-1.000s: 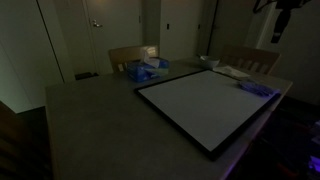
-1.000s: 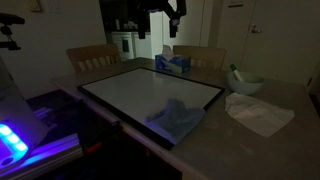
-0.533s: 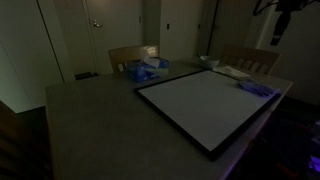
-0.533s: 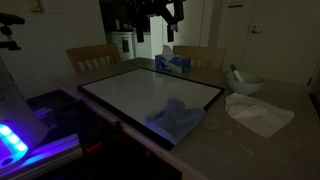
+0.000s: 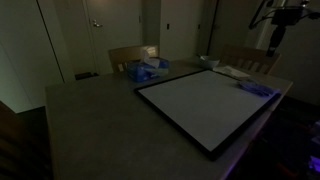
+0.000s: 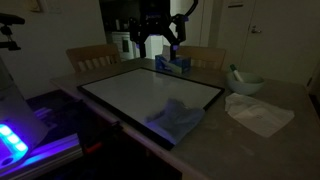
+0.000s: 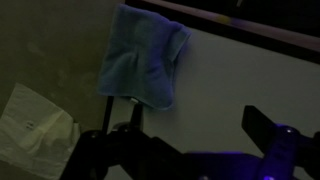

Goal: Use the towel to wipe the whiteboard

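Note:
A white whiteboard (image 5: pixel 205 105) with a dark frame lies flat on the table, seen in both exterior views (image 6: pixel 150 92). A crumpled blue towel (image 6: pixel 175 118) rests on one corner of it (image 5: pixel 255 88). In the wrist view the towel (image 7: pixel 143 65) lies on the whiteboard (image 7: pixel 245 75), ahead of my left finger. My gripper (image 7: pixel 196 125) is open and empty. It hangs high above the table in both exterior views (image 6: pixel 160 42) (image 5: pixel 273 35), apart from the towel.
A blue tissue box (image 6: pixel 172 63) stands at the board's far edge. A white cloth (image 6: pixel 258 112) and a bowl with a marker (image 6: pixel 243 82) lie on the table beside the board. Wooden chairs (image 5: pixel 135 55) stand behind. The room is dark.
The gripper has come down a little and turned, so its spread fingers now show over the tissue box. The towel and board have not moved.

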